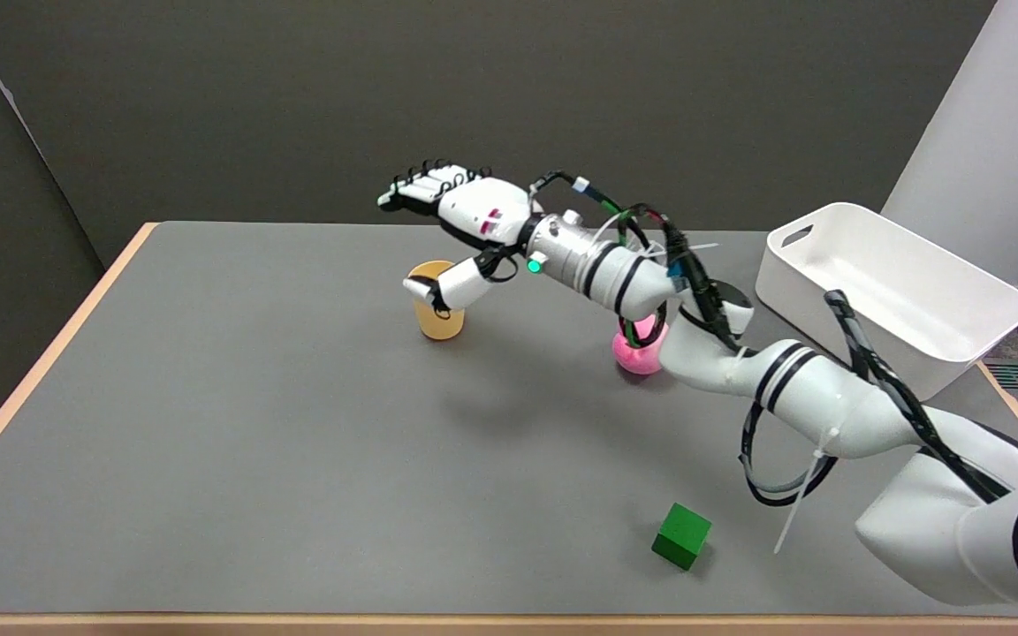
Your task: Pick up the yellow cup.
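Right hand (pixel 460 225) hovers w/ fingers spread wide, empty, above and just behind the upright yellow cup (pixel 438 311) at table center-left, thumb in front of the rim, so the grasp looks to need a short drop.

Your right arm (pixel 827 397) is a chain of glossy white rounded segments, each joint ringed by paired black bands. Nearest the right hand (pixel 465 216) sits a silver metal wrist collar (pixel 562 247) with a small green light glowing on its side. The hand has a white shell with a small red marking on its back; its white fingers (pixel 416 187) end in white tips and carry thin black wire loops along their tops. Behind the collar you see a tangle of black, green and red cables (pixel 650 238). A thick braided black cable (pixel 880 375) runs down the forearm, and a white zip tie (pixel 805 490) hangs from a black cable loop.
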